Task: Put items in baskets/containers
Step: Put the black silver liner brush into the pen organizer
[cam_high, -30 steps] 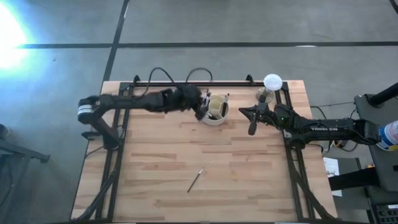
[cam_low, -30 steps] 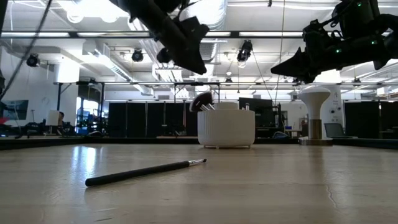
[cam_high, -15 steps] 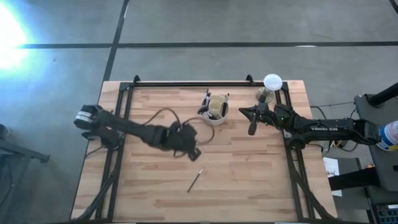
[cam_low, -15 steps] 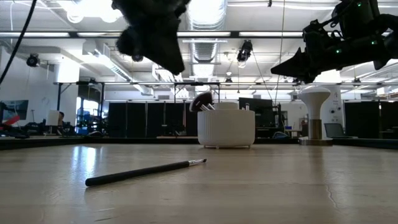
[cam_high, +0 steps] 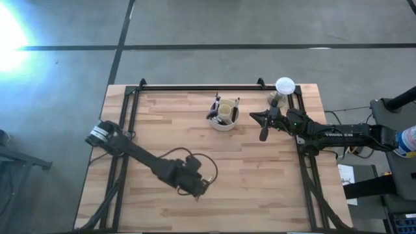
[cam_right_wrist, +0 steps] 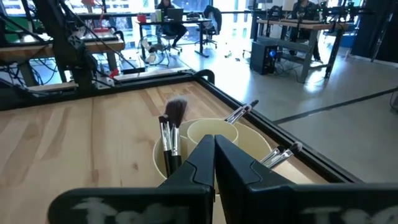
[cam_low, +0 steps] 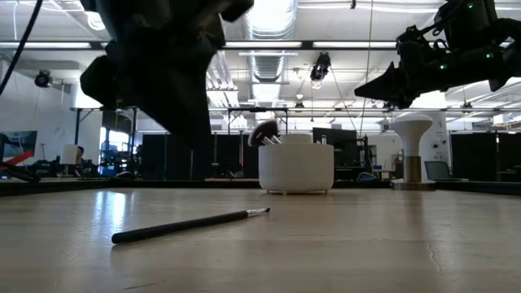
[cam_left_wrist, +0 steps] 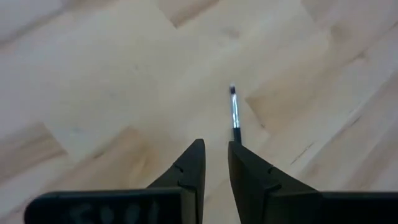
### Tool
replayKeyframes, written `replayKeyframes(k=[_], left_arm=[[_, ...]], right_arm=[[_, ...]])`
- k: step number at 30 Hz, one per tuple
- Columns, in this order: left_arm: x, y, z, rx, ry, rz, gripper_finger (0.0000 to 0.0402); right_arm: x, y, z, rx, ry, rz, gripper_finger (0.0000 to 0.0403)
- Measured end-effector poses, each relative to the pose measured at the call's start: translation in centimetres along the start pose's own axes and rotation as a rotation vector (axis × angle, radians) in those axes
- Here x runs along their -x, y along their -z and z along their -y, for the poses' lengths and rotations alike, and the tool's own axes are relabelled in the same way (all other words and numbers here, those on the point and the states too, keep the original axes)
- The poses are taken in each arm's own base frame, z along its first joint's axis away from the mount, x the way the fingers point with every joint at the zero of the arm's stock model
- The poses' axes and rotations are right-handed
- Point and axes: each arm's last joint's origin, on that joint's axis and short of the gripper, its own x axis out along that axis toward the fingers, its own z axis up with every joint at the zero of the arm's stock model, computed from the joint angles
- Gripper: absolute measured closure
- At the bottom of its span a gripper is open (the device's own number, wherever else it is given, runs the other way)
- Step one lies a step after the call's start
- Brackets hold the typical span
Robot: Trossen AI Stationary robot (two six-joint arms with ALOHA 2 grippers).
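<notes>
One thin dark-handled brush (cam_low: 191,225) lies flat on the wooden table, its small bristle tip (cam_left_wrist: 232,91) pointing toward the far edge. My left gripper (cam_left_wrist: 216,144) hovers over its handle end with fingers slightly apart, well above the wood in the low view (cam_low: 163,73). The cream ribbed holder (cam_high: 224,116) stands near the far edge, with several brushes (cam_right_wrist: 169,134) upright inside, one with a fluffy head. My right gripper (cam_high: 262,133) waits shut, raised just right of the holder.
A white globe on a stand (cam_high: 285,86) sits at the far right corner, behind my right arm. Black frame rails (cam_high: 195,88) run along the far edge and both sides of the table. Bare wood (cam_high: 260,182) stretches right of the lone brush.
My left gripper has swung away from the holder, toward the near edge and downward, and now hangs over the lone brush. The brush and holder have stayed put.
</notes>
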Motion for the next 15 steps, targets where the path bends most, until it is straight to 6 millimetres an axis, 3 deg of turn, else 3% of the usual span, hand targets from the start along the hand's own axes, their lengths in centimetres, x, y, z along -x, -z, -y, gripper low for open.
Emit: replayKeyframes(k=[6,10,15], left_arm=[[-2.6,0.2,1.0,-0.008,-0.038,-0.051,0.0339],[-3.4,-0.3,2.8,-0.027,-0.029,-0.045,0.0339],[-4.5,-0.9,4.3,-0.067,-0.139,-0.08,0.0338]], right_arm=[[0.0,-0.2,0.0,-0.001,0.0,0.016,0.0394],[0.0,-0.2,0.0,-0.01,-0.003,0.017,0.0394],[0.1,0.1,-0.2,-0.023,-0.014,-0.003,0.0394]])
